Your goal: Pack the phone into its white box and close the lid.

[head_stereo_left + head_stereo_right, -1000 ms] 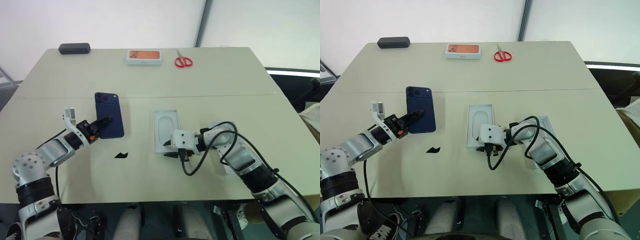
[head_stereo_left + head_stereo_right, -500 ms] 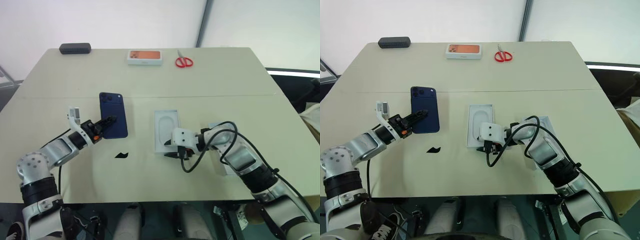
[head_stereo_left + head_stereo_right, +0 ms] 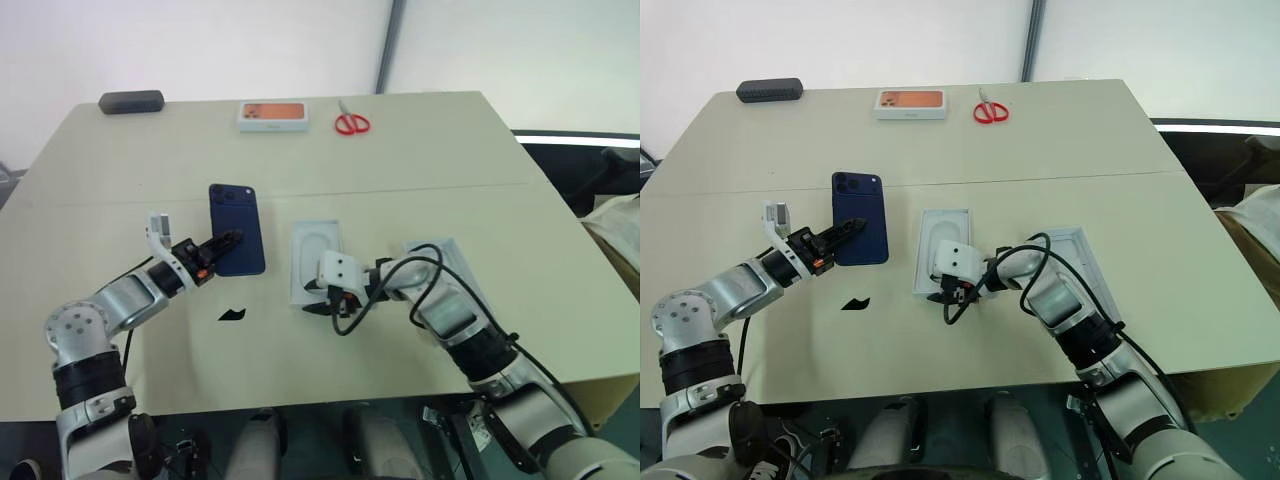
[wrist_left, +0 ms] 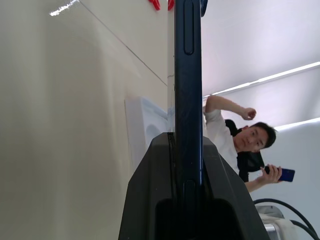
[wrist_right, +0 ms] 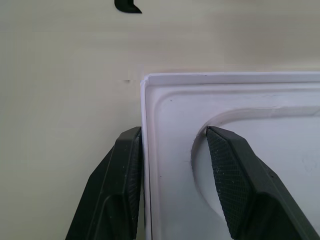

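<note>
My left gripper (image 3: 222, 243) is shut on the near end of the dark navy phone (image 3: 237, 228) and holds it off the table, left of centre; the left wrist view shows the phone (image 4: 188, 75) edge-on between the fingers. A thin white insert (image 3: 313, 258) with a rounded recess lies flat mid-table, with a thin white wall around it. I cannot tell whether the white box lies under it. My right gripper (image 5: 172, 132) pinches the insert's near corner, one finger outside the edge and one in the recess. The lid (image 3: 1080, 250) lies open side up to the right, partly behind my right arm.
Along the far edge of the table (image 3: 420, 180) lie a black case (image 3: 130, 101), a white box with an orange top (image 3: 271, 114) and red scissors (image 3: 351, 123). A small black scrap (image 3: 231, 314) lies near the front. A person (image 4: 245, 145) stands beyond the table.
The camera has swung, shifting the whole picture left. My left gripper has carried the phone a little to the right, toward the insert. The right gripper stays at the insert's corner.
</note>
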`<state>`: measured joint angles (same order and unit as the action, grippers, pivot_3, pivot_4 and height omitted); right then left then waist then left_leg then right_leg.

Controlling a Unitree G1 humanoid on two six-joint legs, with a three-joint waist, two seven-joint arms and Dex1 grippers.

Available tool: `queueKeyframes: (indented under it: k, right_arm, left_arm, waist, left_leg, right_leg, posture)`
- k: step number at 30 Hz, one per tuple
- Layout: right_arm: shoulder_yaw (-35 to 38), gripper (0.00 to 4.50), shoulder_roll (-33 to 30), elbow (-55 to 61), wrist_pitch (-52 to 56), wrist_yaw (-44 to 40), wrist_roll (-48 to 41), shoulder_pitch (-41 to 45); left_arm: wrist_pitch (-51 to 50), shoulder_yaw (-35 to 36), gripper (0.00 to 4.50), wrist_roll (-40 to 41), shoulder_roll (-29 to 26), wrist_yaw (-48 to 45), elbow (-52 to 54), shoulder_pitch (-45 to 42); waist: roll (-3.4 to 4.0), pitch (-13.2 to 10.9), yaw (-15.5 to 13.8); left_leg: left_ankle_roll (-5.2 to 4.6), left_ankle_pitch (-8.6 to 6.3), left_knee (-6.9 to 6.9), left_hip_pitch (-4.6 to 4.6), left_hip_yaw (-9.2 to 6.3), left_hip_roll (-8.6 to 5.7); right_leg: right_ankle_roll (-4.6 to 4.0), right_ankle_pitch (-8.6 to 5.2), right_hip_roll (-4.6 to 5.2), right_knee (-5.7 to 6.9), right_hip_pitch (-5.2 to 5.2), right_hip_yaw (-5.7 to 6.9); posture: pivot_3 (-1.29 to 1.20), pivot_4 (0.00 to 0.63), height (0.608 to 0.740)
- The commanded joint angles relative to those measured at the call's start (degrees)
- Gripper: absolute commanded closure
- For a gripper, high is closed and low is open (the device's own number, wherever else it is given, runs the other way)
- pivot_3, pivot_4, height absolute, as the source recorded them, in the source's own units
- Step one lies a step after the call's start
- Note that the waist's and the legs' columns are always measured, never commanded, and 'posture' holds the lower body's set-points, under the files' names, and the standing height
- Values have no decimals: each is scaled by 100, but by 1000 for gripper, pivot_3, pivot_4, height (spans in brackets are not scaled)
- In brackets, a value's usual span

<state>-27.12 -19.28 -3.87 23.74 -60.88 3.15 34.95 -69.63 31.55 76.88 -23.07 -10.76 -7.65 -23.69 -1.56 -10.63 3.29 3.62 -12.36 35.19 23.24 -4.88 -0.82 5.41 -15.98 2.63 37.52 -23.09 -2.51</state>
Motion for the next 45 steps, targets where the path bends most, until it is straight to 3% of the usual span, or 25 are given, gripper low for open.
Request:
queueKeyframes:
  k: [1, 8, 11, 14, 15, 22, 27, 29, 35, 45]
  right_arm:
    - [-404, 2411, 334, -162, -42, 37, 56, 29]
    - [-93, 2411, 576, -364, -1, 172, -89, 186]
    - [227, 1617, 636, -163, 247, 218, -374, 197]
    - [430, 90, 574, 158, 471, 306, -546, 164]
    - [494, 34, 493, 367, 553, 294, -613, 132]
    - [1198, 34, -505, 1551, 1065, 322, -1026, -356]
    - [2625, 34, -487, 1376, 944, 743, -1891, -662]
    - [2848, 34, -586, 1404, 856, 732, -2049, -847]
    - [2697, 34, -1089, 1521, 480, 639, -1917, -1417]
    - [2436, 34, -918, 1496, 472, 970, -2034, -1207]
  left_arm:
    - [-17, 73, 4393, 392, -29, 12, 164, -127]
    - [101, -74, 4393, 437, 74, 116, 184, -144]
    - [128, -154, 4393, 414, 103, 103, 221, -134]
    - [136, -208, 4393, 429, 124, 111, 262, -143]
    - [137, -218, 4393, 439, 122, 111, 264, -155]
    - [113, -354, 4393, 439, 99, 18, 167, -288]
    - [107, -576, 4393, 408, 374, 25, 202, -289]
    - [77, -676, 4393, 429, 492, 41, 252, -257]
    - [-36, -1014, 4393, 485, 818, 148, 392, -172]
    - [152, -1225, 4393, 288, 1112, 300, 440, -129]
  waist:
    - [0, 0, 27]
    - [0, 0, 44]
    - [0, 0, 14]
    - [1, -1, -58]
    - [1, -1, -77]
    - [1, -1, -245]
    - [1, -2, -251]
    - [0, -2, -251]
    - [2, -3, -227]
    - [1, -3, -241]
  left_leg:
    - [0, 0, 0, 0, 0, 2]
    - [1, 0, -2, 2, 4, 20]
    - [2, 1, -1, 6, 3, 19]
    - [2, 1, 1, 13, 4, 18]
    - [2, 1, 1, 14, 4, 17]
    - [2, 1, 8, 18, 2, -16]
    - [2, 1, 6, 18, 3, -23]
    - [2, 1, 6, 19, 5, -23]
    - [1, 1, 6, 20, 14, -24]
    - [1, 1, 7, 18, 15, -23]
  right_leg:
    - [-1, 0, 0, 3, -1, 0]
    - [-3, 2, -7, 5, -5, 1]
    - [-3, 2, -7, 5, -8, 2]
    - [-3, 3, -5, 5, -16, 2]
    - [-3, 3, -5, 4, -16, 1]
    - [-3, 2, 8, 3, -11, 5]
    - [-3, 2, 12, 3, -11, 4]
    - [-3, 2, 12, 2, -9, 4]
    - [-2, 1, 10, 2, -10, 4]
    - [-2, 1, 5, 2, -9, 1]
  posture:
    - [0, 150, 740]
    - [0, 150, 740]
    - [0, 150, 740]
    - [0, 150, 740]
    - [0, 150, 740]
    - [0, 150, 740]
    - [0, 150, 740]
    - [0, 150, 740]
    - [0, 150, 740]
    - [0, 150, 740]
